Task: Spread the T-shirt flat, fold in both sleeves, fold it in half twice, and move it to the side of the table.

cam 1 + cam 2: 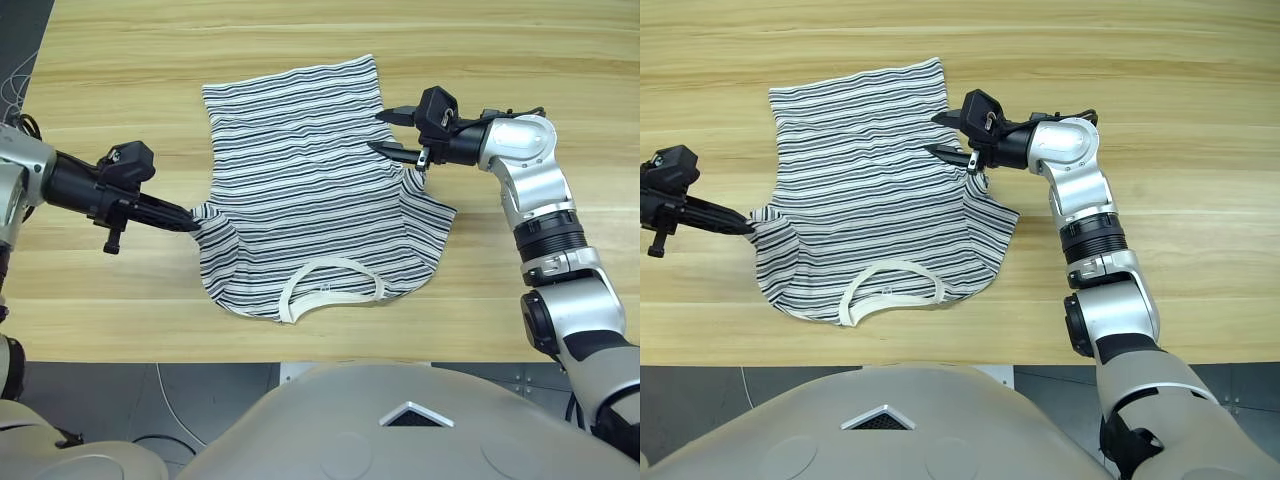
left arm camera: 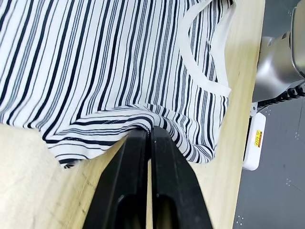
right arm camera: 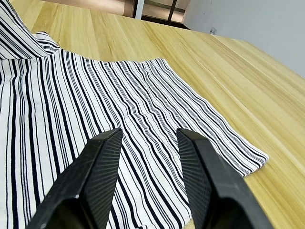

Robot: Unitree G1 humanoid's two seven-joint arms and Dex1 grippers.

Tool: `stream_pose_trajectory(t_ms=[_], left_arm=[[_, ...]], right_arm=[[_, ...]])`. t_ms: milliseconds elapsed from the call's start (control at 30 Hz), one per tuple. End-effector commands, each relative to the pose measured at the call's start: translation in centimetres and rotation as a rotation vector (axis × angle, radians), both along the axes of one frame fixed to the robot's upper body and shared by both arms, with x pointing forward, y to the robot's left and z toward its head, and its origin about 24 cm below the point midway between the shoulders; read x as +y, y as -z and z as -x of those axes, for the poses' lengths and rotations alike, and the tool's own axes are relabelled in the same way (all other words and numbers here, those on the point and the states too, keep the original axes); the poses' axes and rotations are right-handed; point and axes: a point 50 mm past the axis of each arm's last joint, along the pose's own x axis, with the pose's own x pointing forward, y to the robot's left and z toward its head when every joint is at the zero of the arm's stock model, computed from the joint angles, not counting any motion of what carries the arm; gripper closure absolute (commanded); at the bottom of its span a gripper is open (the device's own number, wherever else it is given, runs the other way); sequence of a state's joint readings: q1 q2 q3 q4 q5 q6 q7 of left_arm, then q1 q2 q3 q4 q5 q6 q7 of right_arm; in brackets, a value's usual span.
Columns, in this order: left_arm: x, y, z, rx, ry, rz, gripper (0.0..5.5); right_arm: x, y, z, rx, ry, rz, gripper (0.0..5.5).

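A black-and-white striped T-shirt (image 1: 300, 180) lies on the wooden table, white collar (image 1: 330, 287) towards the near edge and hem at the far side. My left gripper (image 1: 190, 222) is shut on the shirt's left sleeve edge (image 2: 143, 121), down at table level. Over the shirt's right side my right gripper (image 1: 384, 132) hangs open, its fingers (image 3: 102, 171) apart above the striped cloth (image 3: 95, 95) and holding nothing. The right sleeve (image 1: 430, 215) lies spread out beside the body.
The wooden table (image 1: 320, 40) stretches wide on the far side and to both sides of the shirt. Its near edge (image 1: 150, 350) runs just beyond the collar. A white box (image 2: 251, 143) hangs off the table's side.
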State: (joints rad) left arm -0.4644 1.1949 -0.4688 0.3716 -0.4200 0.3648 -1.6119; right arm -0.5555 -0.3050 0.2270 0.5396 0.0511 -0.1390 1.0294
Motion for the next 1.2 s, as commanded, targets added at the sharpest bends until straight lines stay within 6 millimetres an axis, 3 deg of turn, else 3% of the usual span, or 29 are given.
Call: stream_pose_trajectory(t_ms=[33,233,467,900,1200], left_arm=[[-1.5,0.4,-1.5,-0.028,0.046,-0.008,5.38],[-4.5,2.6,-1.8,-0.005,0.186,0.003,5.38],[-6.5,5.5,-1.4,0.006,0.384,-0.031,5.38],[-10.3,5.7,-2.0,-0.013,0.512,0.029,5.38],[-9.8,5.2,-1.8,0.002,0.536,-0.002,3.95]], right_arm=[[0.1,-0.2,-0.1,-0.016,0.0,0.005,3.4],[0.0,-0.2,-0.2,-0.018,-0.004,0.014,3.4],[0.0,0.3,0.0,-0.024,-0.016,0.032,3.4],[0.1,0.7,0.2,-0.021,-0.022,0.032,3.4],[0.1,0.4,0.0,-0.025,-0.019,0.029,3.4]])
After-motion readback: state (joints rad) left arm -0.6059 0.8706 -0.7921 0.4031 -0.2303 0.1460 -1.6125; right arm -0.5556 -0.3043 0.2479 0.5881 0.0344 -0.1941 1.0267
